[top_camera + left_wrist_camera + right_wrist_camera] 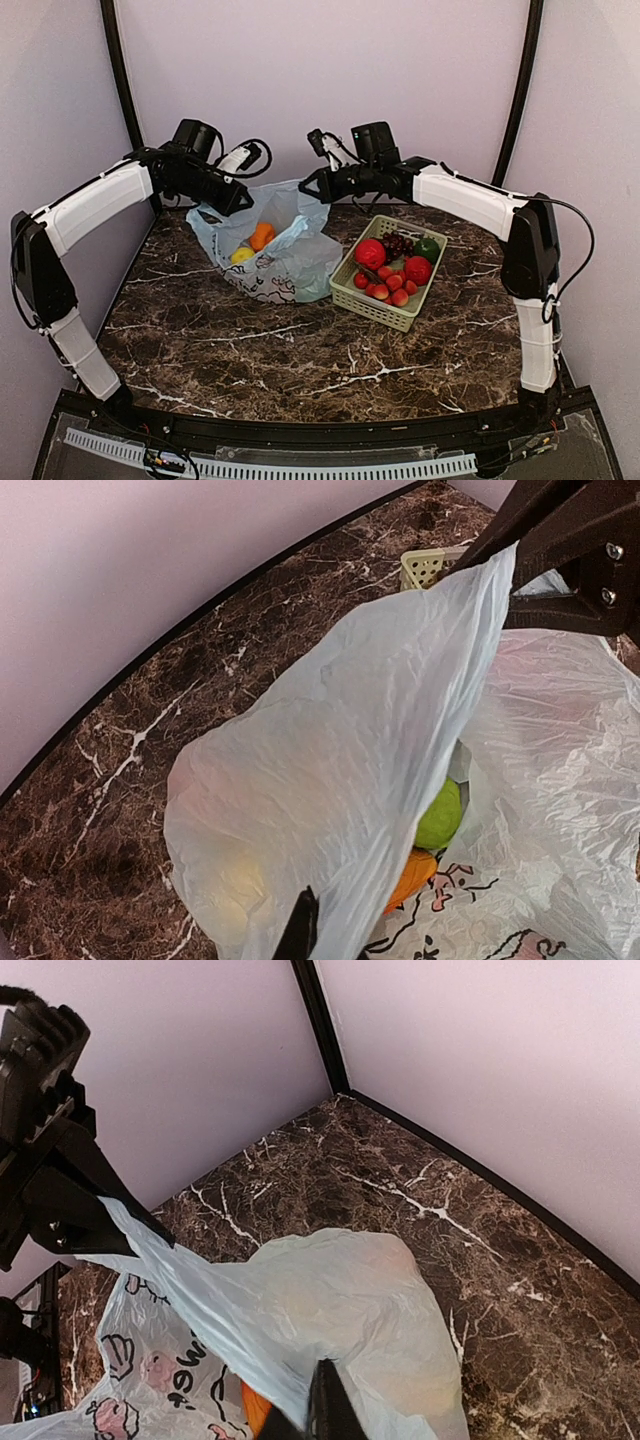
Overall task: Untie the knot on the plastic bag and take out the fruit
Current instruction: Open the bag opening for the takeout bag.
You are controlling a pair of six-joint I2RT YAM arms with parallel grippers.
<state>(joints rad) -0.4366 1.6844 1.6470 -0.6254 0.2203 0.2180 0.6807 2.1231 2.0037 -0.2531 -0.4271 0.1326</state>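
Both grippers are clenched on the rim of the plastic bag (285, 262). The left gripper (240, 204) has the left side of the mouth and the right gripper (308, 186) has the right side, and the film is pulled tight between them. The bag rests at the far left of the table (300, 350). I see no knot anywhere, and the mouth seems already open. Inside lies the fruit: an orange (262, 235) and a lemon (242, 255) seen from above, and a green apple (441, 815) in the left wrist view.

To do this step well, I think one gripper should hold its side of the rim up while the other lets go and reaches in from above. Lifting too high would probably drag the whole bag, because the film is thin.

The basket (372, 306) stands just beside the bag on the right, touching it or almost, so the right arm has little room there. The far wall (320, 80) is close behind both grippers. The near half of the table gives the most open room for putting fruit down.
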